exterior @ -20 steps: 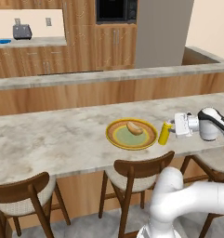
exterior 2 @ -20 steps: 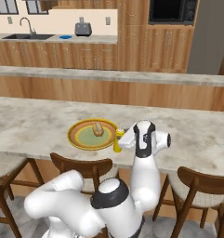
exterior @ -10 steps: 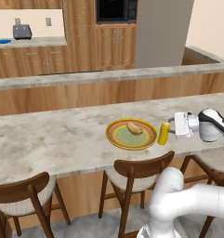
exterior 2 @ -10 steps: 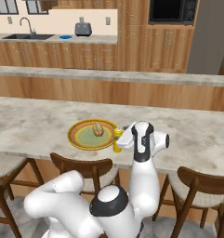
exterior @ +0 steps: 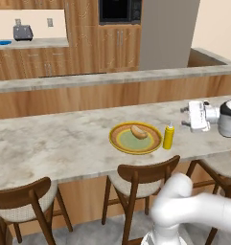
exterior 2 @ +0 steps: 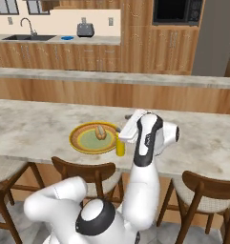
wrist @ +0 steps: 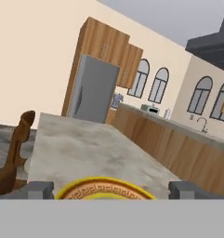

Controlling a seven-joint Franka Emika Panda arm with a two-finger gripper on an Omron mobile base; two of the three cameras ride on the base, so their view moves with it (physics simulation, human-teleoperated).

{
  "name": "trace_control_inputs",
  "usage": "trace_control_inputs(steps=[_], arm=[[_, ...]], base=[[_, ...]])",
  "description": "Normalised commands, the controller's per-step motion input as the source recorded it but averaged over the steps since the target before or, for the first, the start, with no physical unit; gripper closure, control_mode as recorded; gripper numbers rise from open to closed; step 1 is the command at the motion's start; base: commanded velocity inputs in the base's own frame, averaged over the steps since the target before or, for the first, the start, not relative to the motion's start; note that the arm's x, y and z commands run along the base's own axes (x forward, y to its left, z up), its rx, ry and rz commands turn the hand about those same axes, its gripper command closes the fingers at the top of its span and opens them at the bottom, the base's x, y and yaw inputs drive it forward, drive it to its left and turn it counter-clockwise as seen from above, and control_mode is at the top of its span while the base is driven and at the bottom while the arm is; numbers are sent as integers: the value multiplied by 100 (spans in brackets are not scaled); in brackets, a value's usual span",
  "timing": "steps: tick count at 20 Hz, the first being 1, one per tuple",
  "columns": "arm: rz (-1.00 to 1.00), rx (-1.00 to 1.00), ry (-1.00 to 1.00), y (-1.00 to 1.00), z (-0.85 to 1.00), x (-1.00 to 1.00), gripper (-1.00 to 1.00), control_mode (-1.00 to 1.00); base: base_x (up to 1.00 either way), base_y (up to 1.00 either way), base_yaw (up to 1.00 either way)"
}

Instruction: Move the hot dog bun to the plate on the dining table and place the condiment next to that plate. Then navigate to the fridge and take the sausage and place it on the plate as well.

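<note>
The hot dog bun lies on the plate, toward its far side, and the plate sits on the dining table close to the near edge, above a wooden chair. The condiment stands upright on the table just beside the plate's right rim. Off to the right of the bottle the gripper hangs above the stone top, apart from the bottle, its fingers spread wide and holding nothing.
</note>
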Motion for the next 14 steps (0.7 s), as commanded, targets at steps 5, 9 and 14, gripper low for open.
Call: trace_control_inputs(steps=[5,9,14], arm=[[0,-3,-5,30,100,-72,-100,-100],[-13,-13,5,72,100,-86,-100,-100],[-30,-16,18,77,78,-97,-100,-100]], base=[[0,0,0],[0,0,0],[0,0,0]])
